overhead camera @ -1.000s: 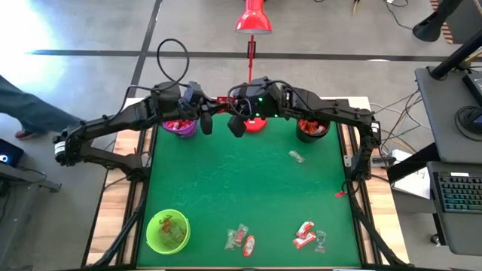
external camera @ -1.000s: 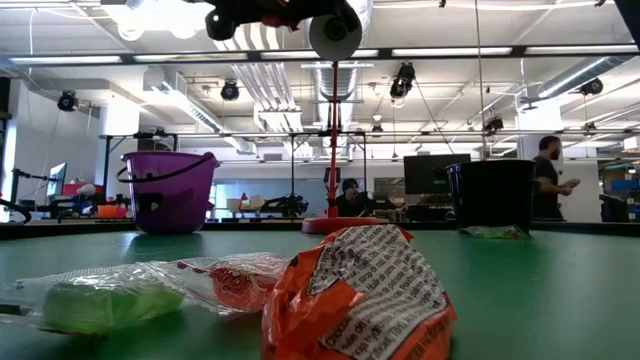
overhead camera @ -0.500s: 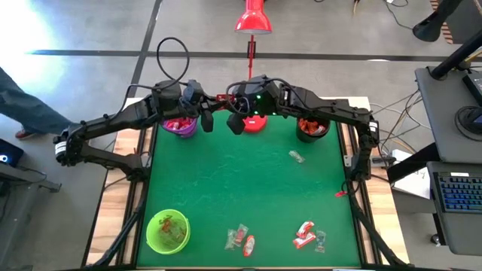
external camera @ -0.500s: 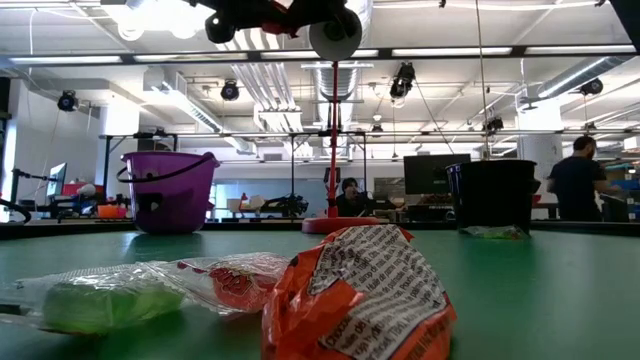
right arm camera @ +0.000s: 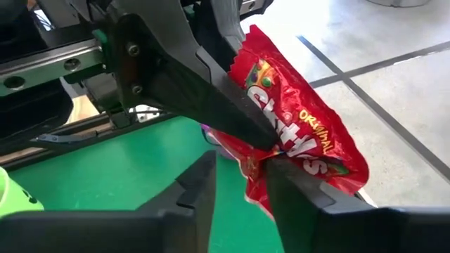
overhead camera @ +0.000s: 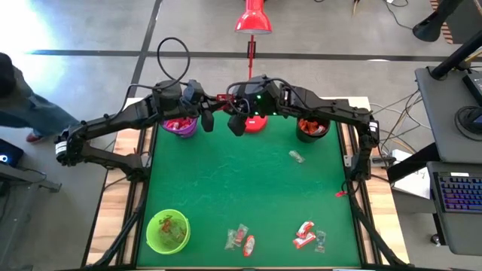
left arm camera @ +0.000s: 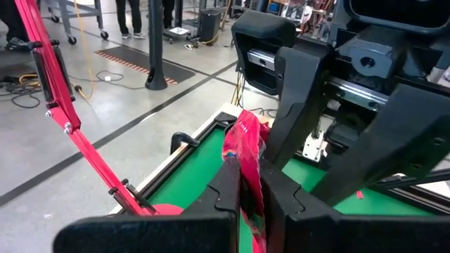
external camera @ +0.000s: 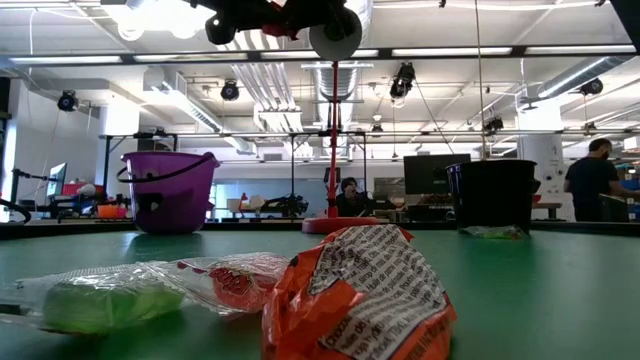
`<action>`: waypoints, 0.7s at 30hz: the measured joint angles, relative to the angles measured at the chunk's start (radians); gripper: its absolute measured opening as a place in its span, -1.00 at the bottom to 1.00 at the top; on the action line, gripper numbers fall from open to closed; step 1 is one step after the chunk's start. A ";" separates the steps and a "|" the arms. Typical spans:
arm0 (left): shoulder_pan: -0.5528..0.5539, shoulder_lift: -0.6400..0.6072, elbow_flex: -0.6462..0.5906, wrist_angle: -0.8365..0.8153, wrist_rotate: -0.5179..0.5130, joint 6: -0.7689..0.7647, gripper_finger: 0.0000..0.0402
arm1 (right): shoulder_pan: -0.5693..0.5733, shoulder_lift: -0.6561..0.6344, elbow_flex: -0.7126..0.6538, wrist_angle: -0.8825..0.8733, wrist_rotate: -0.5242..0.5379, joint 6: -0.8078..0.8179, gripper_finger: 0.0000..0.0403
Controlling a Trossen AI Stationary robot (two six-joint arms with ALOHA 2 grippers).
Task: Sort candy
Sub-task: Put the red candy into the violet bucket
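Left gripper (left arm camera: 249,186) stays clamped on a red Skittles packet (right arm camera: 302,133), held up over the far edge of the green table (overhead camera: 241,188) between purple bucket (overhead camera: 179,126) and red lamp base (overhead camera: 254,123). Right gripper (right arm camera: 239,176) has just parted its fingers; the packet sits loose between them. Arms haven't shifted. Loose candy (overhead camera: 239,238) remains at the near edge. The person (external camera: 600,180) in the background has moved.

Glossy crinkled red candy packet (right arm camera: 302,140), matt green felt-like table (overhead camera: 241,188), smooth purple plastic bucket (external camera: 168,190).
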 joint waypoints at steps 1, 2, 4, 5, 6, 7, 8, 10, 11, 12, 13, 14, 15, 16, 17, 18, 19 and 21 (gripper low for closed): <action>0.001 -0.001 0.000 -0.004 -0.001 0.002 -0.99 | 0.000 0.000 0.000 0.000 0.000 0.000 -0.42; 0.003 -0.003 0.000 -0.017 -0.004 0.007 -0.99 | 0.000 0.000 0.000 0.000 0.000 0.000 -0.38; 0.009 -0.012 0.000 -0.061 -0.025 0.022 -0.99 | 0.000 -0.005 0.000 -0.011 0.000 0.000 -0.31; 0.010 -0.019 0.000 -0.085 -0.047 0.031 -0.99 | 0.000 -0.009 0.000 -0.022 0.000 0.000 -0.28; 0.014 -0.027 0.000 -0.108 -0.070 0.039 -0.99 | -0.003 -0.015 0.000 -0.034 0.002 0.000 -0.26; 0.018 -0.036 0.000 -0.131 -0.092 0.047 -0.99 | -0.005 -0.025 0.000 -0.048 0.004 -0.001 -0.25; 0.022 -0.047 0.000 -0.155 -0.108 0.055 -0.99 | -0.009 -0.033 0.000 -0.068 0.006 -0.002 -0.24; 0.034 -0.068 0.000 -0.201 -0.136 0.066 -0.99 | -0.015 -0.049 0.000 -0.107 0.012 -0.003 -0.24; 0.040 -0.079 0.000 -0.228 -0.151 0.074 -0.99 | -0.020 -0.055 0.000 -0.133 0.014 -0.003 -0.24; 0.046 -0.091 0.000 -0.255 -0.170 0.082 -0.99 | -0.023 -0.059 0.000 -0.162 0.015 -0.003 -0.25; 0.053 -0.103 0.000 -0.285 -0.198 0.089 -0.99 | -0.027 -0.062 0.000 -0.190 0.015 -0.003 -0.25; 0.060 -0.114 0.000 -0.320 -0.236 0.097 -0.99 | -0.029 -0.064 0.000 -0.220 0.016 0.000 -0.26; 0.065 -0.122 0.000 -0.355 -0.277 0.105 -0.99 | -0.031 -0.065 0.000 -0.254 0.016 0.000 -0.27; 0.071 -0.130 0.000 -0.389 -0.315 0.109 -0.99 | -0.032 -0.066 0.000 -0.288 0.016 0.000 -0.27; 0.077 -0.136 0.000 -0.424 -0.351 0.112 -0.99 | -0.033 -0.066 0.000 -0.321 0.016 0.000 -0.28; 0.083 -0.143 0.000 -0.455 -0.378 0.112 -0.99 | -0.033 -0.066 0.000 -0.354 0.016 0.000 -0.29; 0.088 -0.150 0.000 -0.482 -0.396 0.116 -0.99 | -0.033 -0.066 0.000 -0.385 0.016 0.000 -0.30; 0.100 -0.164 0.000 -0.536 -0.420 0.130 -0.99 | -0.033 -0.062 0.000 -0.434 0.016 0.000 -0.31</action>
